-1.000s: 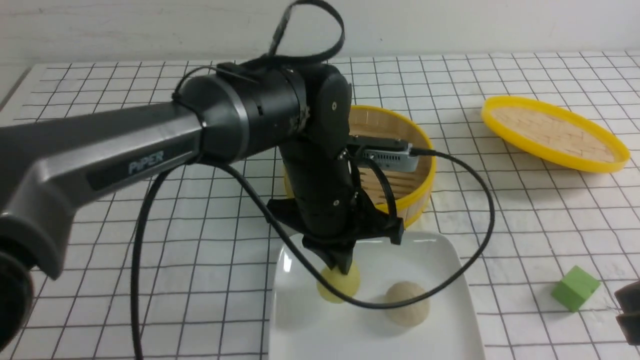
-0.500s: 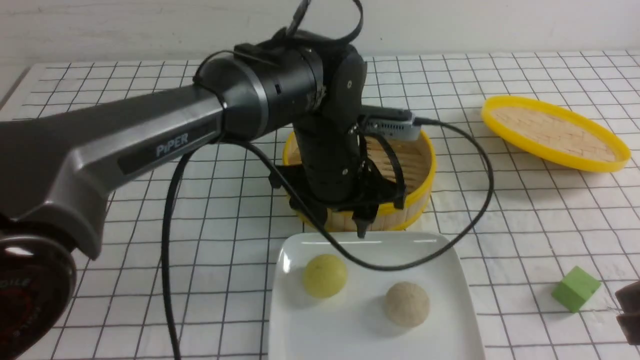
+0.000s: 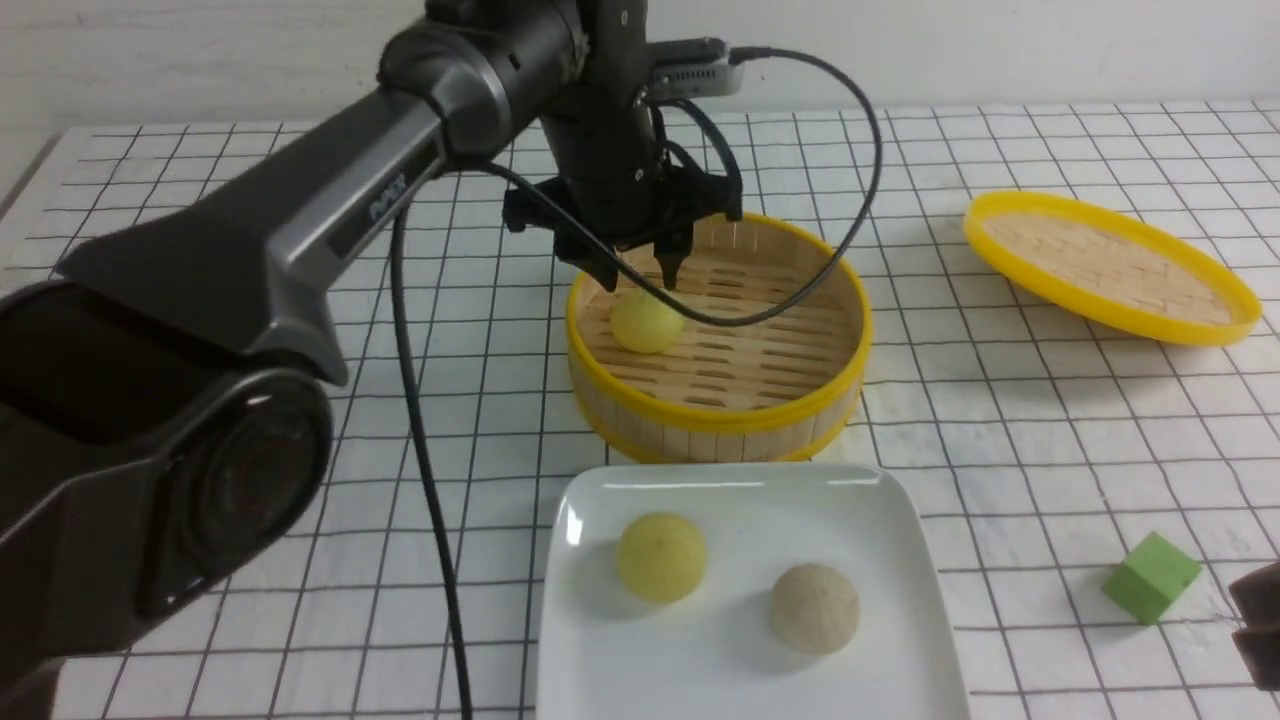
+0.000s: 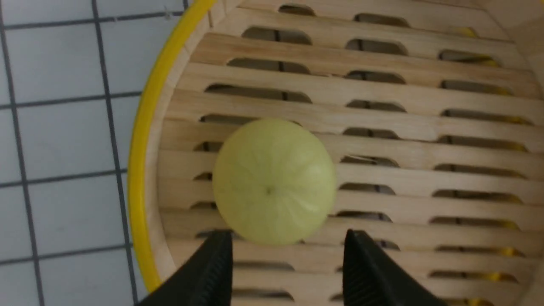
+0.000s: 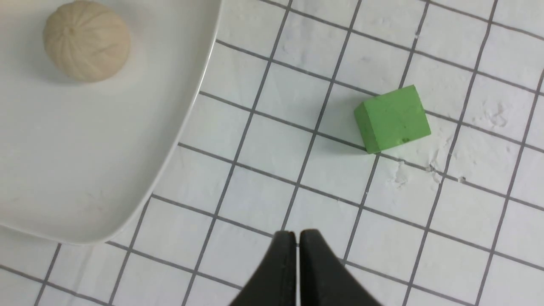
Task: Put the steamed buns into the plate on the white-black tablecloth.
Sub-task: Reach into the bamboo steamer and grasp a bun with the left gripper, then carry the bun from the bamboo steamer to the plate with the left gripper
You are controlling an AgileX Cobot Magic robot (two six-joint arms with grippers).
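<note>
Left wrist view: left hand (image 4: 289, 240) spread wide, empty, over third bun (image 4: 272, 182) in steamer (image 4: 140, 170); bun lies just ahead, centred between fingertips; right hand (image 5: 297, 238) closed, well apart; plate (image 3: 740, 478) holds yellow bun (image 3: 660, 556), beige bun (image 3: 814, 607).

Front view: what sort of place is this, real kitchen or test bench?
Probably a lab test bench staged as a dining table: a grid tablecloth against a bare wall, a bamboo steamer and plate as props, and a stray green cube.
</note>
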